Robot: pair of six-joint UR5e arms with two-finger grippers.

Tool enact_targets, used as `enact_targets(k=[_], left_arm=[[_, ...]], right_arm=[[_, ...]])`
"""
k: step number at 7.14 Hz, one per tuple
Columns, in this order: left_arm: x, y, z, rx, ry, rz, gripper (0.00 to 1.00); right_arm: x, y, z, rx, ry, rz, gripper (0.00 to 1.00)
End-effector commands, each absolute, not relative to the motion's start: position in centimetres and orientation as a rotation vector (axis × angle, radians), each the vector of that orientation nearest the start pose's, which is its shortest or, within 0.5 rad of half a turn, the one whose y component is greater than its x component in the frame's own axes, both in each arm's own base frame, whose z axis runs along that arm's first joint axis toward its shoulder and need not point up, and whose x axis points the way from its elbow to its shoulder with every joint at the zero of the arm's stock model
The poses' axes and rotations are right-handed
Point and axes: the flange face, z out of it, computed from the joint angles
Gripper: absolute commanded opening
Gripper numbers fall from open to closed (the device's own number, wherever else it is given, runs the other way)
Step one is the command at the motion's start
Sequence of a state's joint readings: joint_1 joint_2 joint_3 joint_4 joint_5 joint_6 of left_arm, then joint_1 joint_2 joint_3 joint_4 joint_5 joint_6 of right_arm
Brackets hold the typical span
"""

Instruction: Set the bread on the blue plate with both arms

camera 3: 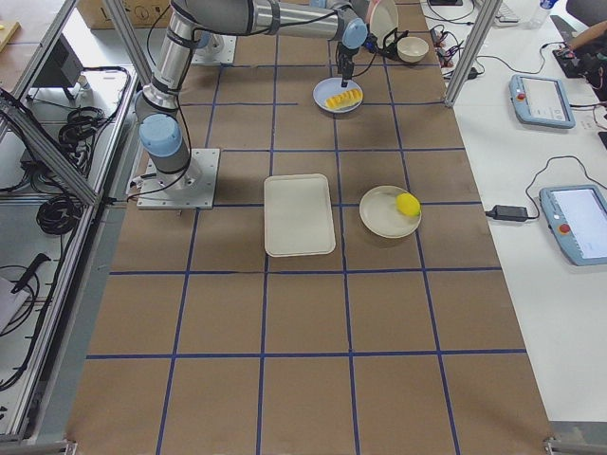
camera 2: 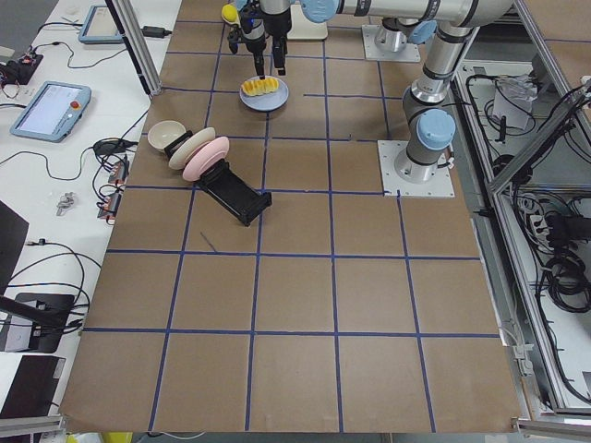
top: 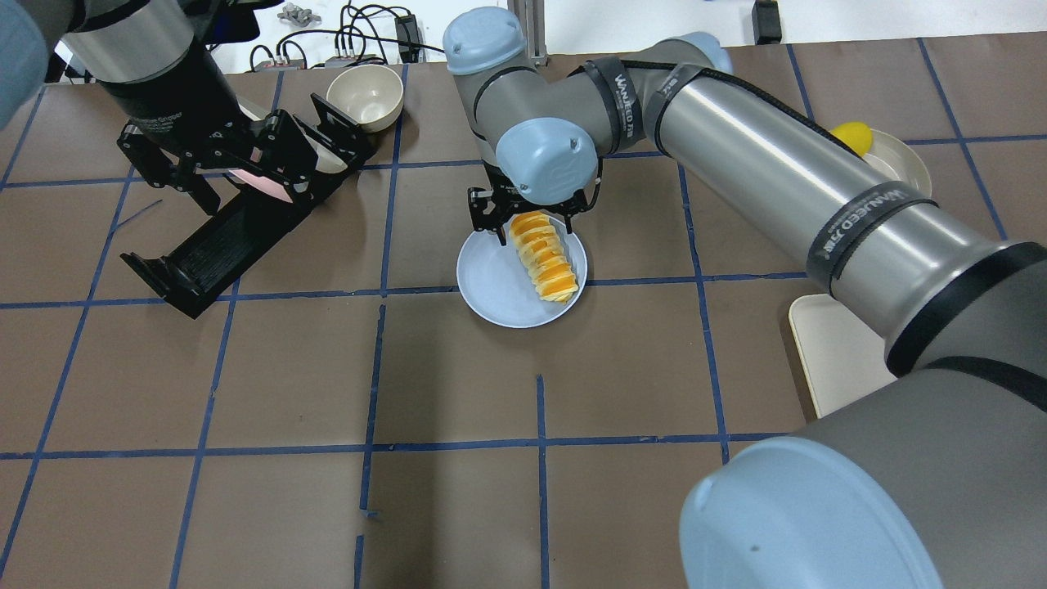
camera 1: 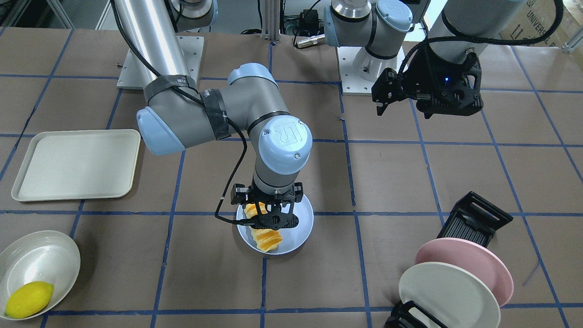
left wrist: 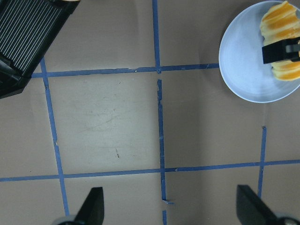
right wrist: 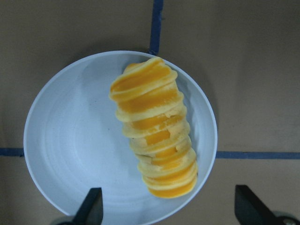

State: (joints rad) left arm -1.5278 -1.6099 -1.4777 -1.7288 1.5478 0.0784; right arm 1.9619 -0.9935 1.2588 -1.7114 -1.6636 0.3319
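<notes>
The bread [right wrist: 154,126] lies flat on the blue plate [right wrist: 61,140], a bit to one side of the middle. In the overhead view its long side runs from the far end of the plate toward the robot, leaning a little. The right gripper [right wrist: 169,208] hangs over it with its fingers wide apart, not touching it. From the front, this gripper hides the middle of the bread. From overhead, the wrist hides the bread's far end. The left gripper [left wrist: 171,206] is also spread wide, holds nothing, and is well away, high above bare table. The rack has a pink plate [camera 1: 478,259] and a white plate [camera 1: 446,296]. A lemon [camera 1: 28,298] sits in a white dish [camera 1: 41,259] beside a cream tray [camera 1: 77,164].
</notes>
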Motion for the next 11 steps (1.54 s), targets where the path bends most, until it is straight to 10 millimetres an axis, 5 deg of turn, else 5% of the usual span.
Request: enact_targets(k=[1, 3, 5, 7, 9, 10, 11], left_arm=[[-11.4, -50.3, 49.7, 0.054, 3.166, 0.165, 1.00], [-11.4, -50.6, 49.8, 0.057, 3.165, 0.129, 1.00], [-11.4, -50.6, 49.7, 0.059, 3.166, 0.133, 1.00], [-11.4, -50.6, 49.7, 0.062, 3.167, 0.134, 1.00], [-11.4, -50.7, 49.5, 0.062, 3.167, 0.138, 1.00], [-11.4, -50.7, 49.5, 0.062, 3.166, 0.141, 1.00], [-11.4, -50.7, 49.5, 0.062, 3.167, 0.138, 1.00]], right_arm=[[33.8, -61.9, 40.2, -0.004, 3.311, 0.213, 1.00], [28.8, -64.1, 51.0, 0.125, 3.321, 0.136, 1.00], [26.4, -68.6, 51.8, 0.093, 3.301, -0.160, 0.97], [18.4, -71.1, 52.5, -0.134, 3.085, -0.091, 0.97], [15.0, -66.2, 56.6, -0.208, 3.073, 0.049, 0.98], [14.9, -64.8, 57.0, -0.210, 3.072, 0.063, 0.85], [14.9, -64.6, 54.4, -0.218, 3.065, 0.105, 0.81]])
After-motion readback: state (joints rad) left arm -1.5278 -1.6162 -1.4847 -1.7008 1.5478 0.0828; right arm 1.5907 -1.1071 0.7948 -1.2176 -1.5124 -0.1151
